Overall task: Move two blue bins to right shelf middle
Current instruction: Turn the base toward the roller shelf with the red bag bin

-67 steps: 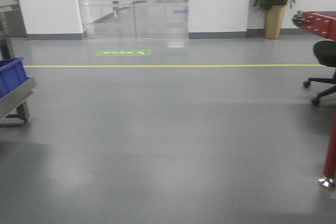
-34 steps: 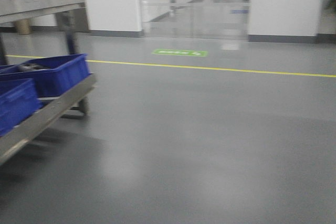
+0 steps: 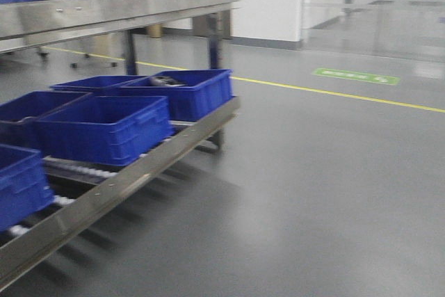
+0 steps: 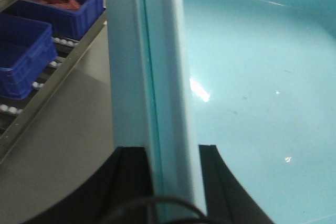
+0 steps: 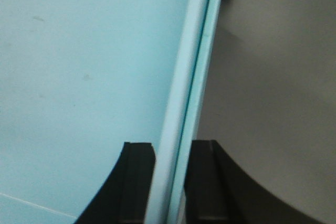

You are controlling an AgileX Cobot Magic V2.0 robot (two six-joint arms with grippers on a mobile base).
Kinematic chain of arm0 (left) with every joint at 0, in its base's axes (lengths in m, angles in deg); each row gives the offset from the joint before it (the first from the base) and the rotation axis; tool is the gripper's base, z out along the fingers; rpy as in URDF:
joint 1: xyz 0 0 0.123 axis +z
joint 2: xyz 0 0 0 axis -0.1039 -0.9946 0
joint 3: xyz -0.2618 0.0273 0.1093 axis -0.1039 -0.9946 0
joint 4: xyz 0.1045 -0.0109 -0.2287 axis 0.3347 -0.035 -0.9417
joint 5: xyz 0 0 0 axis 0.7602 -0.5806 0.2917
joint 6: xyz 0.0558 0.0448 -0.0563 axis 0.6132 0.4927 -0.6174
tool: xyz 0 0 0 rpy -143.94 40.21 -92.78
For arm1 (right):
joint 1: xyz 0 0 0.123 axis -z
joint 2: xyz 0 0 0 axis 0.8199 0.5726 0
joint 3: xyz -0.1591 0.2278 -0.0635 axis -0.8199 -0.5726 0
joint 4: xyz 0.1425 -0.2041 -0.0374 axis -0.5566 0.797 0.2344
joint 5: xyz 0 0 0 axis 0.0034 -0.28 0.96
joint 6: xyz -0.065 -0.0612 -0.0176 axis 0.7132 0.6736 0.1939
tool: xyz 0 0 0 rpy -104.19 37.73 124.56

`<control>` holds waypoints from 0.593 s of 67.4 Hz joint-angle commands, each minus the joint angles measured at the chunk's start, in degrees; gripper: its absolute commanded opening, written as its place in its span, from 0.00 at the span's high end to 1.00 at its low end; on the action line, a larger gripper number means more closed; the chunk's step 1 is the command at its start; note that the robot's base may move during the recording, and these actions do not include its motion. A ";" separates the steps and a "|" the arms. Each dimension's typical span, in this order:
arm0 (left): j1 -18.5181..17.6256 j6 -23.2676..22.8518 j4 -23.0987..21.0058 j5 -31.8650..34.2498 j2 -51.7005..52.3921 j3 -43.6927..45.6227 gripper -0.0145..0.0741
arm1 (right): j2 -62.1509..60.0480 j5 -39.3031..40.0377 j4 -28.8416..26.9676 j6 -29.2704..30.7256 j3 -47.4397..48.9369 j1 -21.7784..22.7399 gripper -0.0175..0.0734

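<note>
The left end effector (image 4: pixel 170 153) and right end effector (image 5: pixel 170 148) each grip the pale-blue bin (image 4: pixel 252 77) (steel rack (image 3: pixel 139 172) nearby).

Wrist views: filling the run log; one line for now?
left gripper shut on bin wall | right gripper same | steel rack front-left holds blue bins

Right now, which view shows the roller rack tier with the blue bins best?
Exterior front-facing: the rack tier shows its front rail, rollers and several blue bins, though blurred. Left wrist catches only a corner beside the held pale bin wall. Right wrist shows no bins or rollers.
</note>
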 commanded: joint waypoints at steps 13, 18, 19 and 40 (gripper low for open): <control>-1.07 0.01 -8.42 8.44 1.36 1.35 0.96 | -0.26 4.58 -5.06 0.03 0.62 -0.65 0.98; -1.07 0.01 -8.42 8.44 1.36 1.35 0.96 | -0.26 4.58 -5.06 0.03 0.62 -0.65 0.98; -1.07 0.01 -8.42 8.44 1.36 1.35 0.96 | -0.26 4.58 -5.06 0.03 0.62 -0.65 0.98; -1.07 0.01 -8.42 8.44 1.36 1.35 0.96 | -0.26 4.58 -5.06 0.03 0.62 -0.65 0.98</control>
